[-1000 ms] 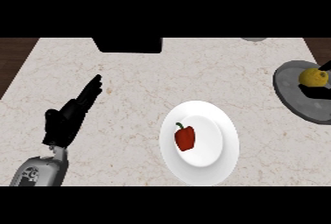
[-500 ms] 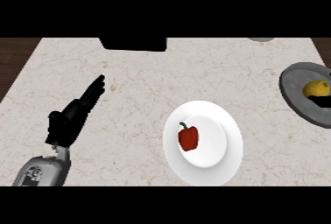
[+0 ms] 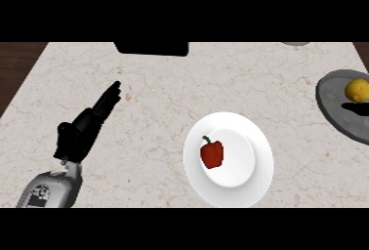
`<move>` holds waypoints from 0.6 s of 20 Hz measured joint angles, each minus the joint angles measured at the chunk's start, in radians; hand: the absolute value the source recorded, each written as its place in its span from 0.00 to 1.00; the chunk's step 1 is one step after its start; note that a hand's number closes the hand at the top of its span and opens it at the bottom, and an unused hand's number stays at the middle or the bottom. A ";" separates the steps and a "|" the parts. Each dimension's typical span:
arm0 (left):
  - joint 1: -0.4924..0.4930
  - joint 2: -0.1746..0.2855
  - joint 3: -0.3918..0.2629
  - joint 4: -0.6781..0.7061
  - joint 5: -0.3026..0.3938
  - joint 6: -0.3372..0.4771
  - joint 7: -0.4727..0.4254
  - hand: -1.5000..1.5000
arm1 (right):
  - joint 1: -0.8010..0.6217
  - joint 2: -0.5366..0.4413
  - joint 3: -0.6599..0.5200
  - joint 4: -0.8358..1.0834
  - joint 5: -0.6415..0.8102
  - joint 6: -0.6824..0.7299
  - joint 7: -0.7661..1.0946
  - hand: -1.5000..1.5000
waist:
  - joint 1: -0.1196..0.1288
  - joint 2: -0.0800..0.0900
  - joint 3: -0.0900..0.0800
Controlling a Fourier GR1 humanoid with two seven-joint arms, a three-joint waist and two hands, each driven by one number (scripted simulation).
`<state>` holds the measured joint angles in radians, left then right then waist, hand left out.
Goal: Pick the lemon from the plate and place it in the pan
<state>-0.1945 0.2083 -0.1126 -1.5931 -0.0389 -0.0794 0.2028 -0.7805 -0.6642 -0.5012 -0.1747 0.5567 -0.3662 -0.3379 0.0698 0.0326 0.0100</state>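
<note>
Fingers (image 3: pixel 107 100) of the left hand (image 3: pixel 75 136) are straight and pressed together, holding nothing. Lemon (image 3: pixel 358 89) sits in the pan (image 3: pixel 335 100); a red pepper (image 3: pixel 212 154) lies on the plate (image 3: pixel 245 190).

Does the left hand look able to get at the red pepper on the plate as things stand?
Probably yes: the left hand is open, and only bare counter lies between it and the red pepper, uncovered on the plate.
</note>
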 measured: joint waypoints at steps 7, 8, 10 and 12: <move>0.012 0.002 0.013 0.004 0.005 0.000 -0.010 0.50 | 0.009 -0.010 -0.174 -0.018 -0.185 0.115 -0.148 0.00 | -0.012 -0.001 0.001; 0.010 0.004 0.017 0.010 0.005 -0.001 -0.015 0.50 | 0.016 -0.017 -0.193 -0.017 -0.206 0.146 -0.168 0.00 | -0.015 -0.001 0.001; 0.014 0.010 0.021 0.003 0.005 -0.004 -0.015 0.50 | 0.038 -0.033 -0.224 -0.009 -0.240 0.212 -0.201 0.00 | -0.016 -0.002 0.000; 0.015 0.010 0.020 0.005 0.005 -0.007 -0.014 0.50 | 0.066 -0.051 -0.245 -0.001 -0.264 0.284 -0.236 0.00 | -0.020 -0.003 0.000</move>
<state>-0.1792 0.2183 -0.0926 -1.5877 -0.0343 -0.0865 0.1886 -0.7148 -0.7155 -0.7459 -0.1759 0.2926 -0.0826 -0.5743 0.0494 0.0292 0.0101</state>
